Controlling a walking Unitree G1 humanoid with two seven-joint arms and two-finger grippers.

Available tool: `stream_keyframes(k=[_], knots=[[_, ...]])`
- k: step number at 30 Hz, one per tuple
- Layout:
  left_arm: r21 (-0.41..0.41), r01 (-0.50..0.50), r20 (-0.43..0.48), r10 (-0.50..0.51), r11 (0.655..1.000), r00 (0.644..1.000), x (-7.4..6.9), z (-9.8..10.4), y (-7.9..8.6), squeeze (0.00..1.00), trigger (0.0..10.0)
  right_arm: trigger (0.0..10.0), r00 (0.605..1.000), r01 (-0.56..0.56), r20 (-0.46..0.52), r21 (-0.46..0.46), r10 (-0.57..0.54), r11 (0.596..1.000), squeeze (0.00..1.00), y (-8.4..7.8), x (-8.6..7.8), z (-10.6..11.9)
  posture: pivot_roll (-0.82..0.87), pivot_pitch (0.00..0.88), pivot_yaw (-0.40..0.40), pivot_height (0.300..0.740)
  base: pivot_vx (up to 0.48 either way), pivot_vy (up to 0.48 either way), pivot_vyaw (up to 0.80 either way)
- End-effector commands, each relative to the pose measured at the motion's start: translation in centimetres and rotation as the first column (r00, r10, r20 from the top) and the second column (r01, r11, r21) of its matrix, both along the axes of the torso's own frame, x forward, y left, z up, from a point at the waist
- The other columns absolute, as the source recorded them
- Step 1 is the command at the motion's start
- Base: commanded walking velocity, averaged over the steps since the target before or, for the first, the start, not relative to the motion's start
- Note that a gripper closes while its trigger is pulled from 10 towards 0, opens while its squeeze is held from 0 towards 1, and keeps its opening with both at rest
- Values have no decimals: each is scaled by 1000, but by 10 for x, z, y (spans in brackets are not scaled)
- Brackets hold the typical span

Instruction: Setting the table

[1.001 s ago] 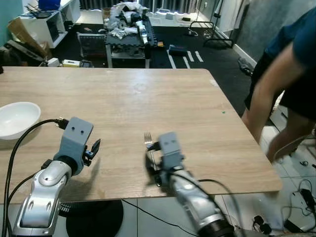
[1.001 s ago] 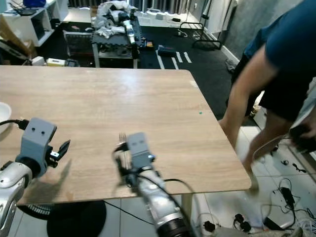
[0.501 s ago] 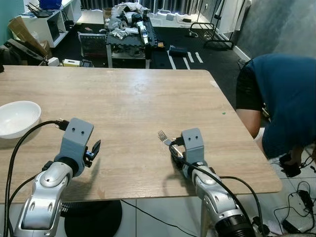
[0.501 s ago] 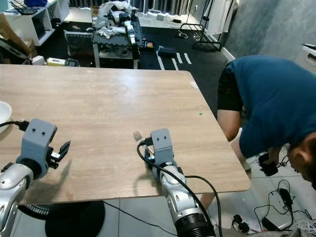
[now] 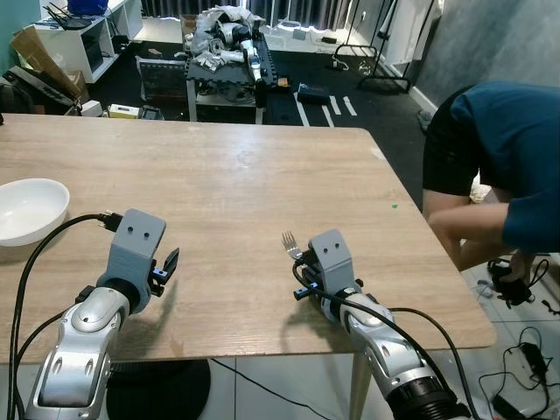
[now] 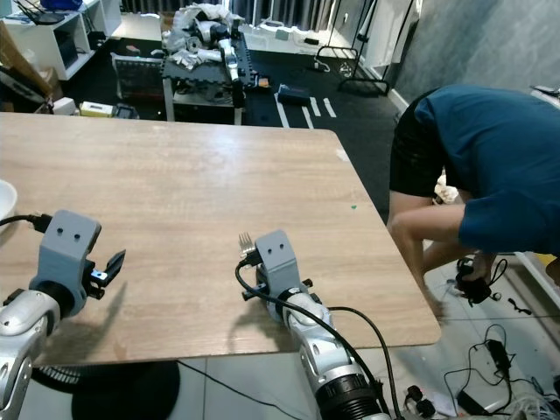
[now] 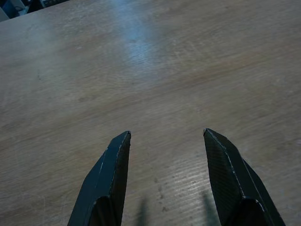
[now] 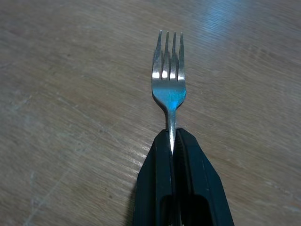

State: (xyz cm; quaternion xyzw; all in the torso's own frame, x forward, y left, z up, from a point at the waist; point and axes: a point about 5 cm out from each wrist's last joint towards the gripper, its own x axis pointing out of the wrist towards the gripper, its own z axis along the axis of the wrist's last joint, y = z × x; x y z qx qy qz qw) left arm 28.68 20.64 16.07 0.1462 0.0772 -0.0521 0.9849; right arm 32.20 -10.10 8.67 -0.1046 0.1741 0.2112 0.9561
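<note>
A metal fork [image 8: 168,80] sticks out from my right gripper [image 8: 172,137], which is shut on its handle; its tines [image 5: 290,246] point away over the wooden table [image 5: 245,184] near the front edge. My left gripper [image 7: 167,134] hovers open above bare wood at the front left, with nothing between its fingers [image 7: 110,174]. A white bowl [image 5: 28,207] rests on the table at the far left, well apart from both grippers.
A person in a blue shirt [image 5: 499,166] bends down just past the table's right edge. Beyond the far edge stand a cluttered low rack [image 5: 226,52] and shelves [image 5: 79,35]. Cables [image 5: 525,350] lie on the floor at the right.
My right gripper has shifted a little with the fork, after moving rightward from the table's middle a second ago. The person has bent lower at the right. My left arm has stayed put.
</note>
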Motion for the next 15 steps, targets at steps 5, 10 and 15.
stream_keyframes(k=[5,10,15], knots=[[-15,1,-7,-2,1000,1000,1,-3,-3,0,10000,0,938,29,-347,22,-20,999,0,-17,-32,-54,44,25,-14,740,0,0,0],[-20,6,-2,-6,1000,1000,3,-3,-7,0,10000,0,990,24,-135,379,30,925,0,5,-11,10,44,16,-1,740,0,0,0],[-22,14,9,-14,1000,1000,5,0,-10,0,10000,3216,996,-68,76,493,35,867,0,11,-6,55,40,13,2,740,0,0,0]])
